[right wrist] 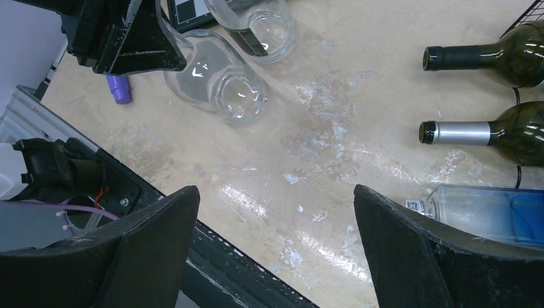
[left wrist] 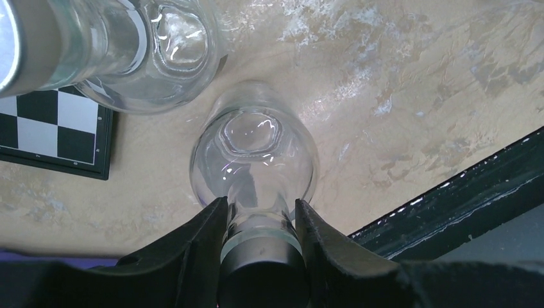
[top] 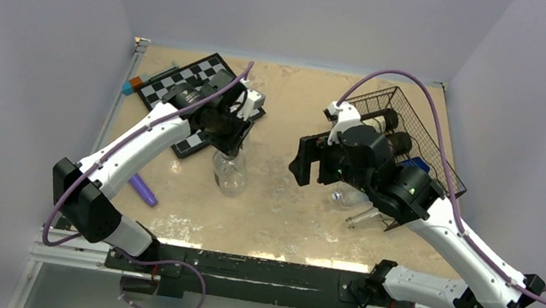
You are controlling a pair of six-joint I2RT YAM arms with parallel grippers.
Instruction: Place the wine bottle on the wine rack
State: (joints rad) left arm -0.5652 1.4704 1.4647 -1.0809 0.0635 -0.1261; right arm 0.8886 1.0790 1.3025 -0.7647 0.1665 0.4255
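Note:
A clear glass wine bottle [left wrist: 255, 154] with a black cap stands neck-up in my left gripper [left wrist: 256, 205], which is part open around its neck, not yet closed on it. In the top view the bottle [top: 228, 172] is left of the table's centre under the left gripper [top: 229, 146]. Whether its base touches the table I cannot tell. The black wire wine rack [top: 428, 119] stands at the back right with dark bottles in it. My right gripper [top: 307, 163] is open and empty between the bottle and the rack; its jaws [right wrist: 276, 218] are wide apart over bare table.
A chessboard [top: 199, 83] lies back left, with a second clear bottle [left wrist: 160, 51] beside it. A purple object [top: 142, 189] lies front left. Two dark green bottles [right wrist: 507, 131] and a blue-tinted clear bottle [right wrist: 487, 215] lie by the rack. The black front rail [top: 261, 269] runs along the near edge.

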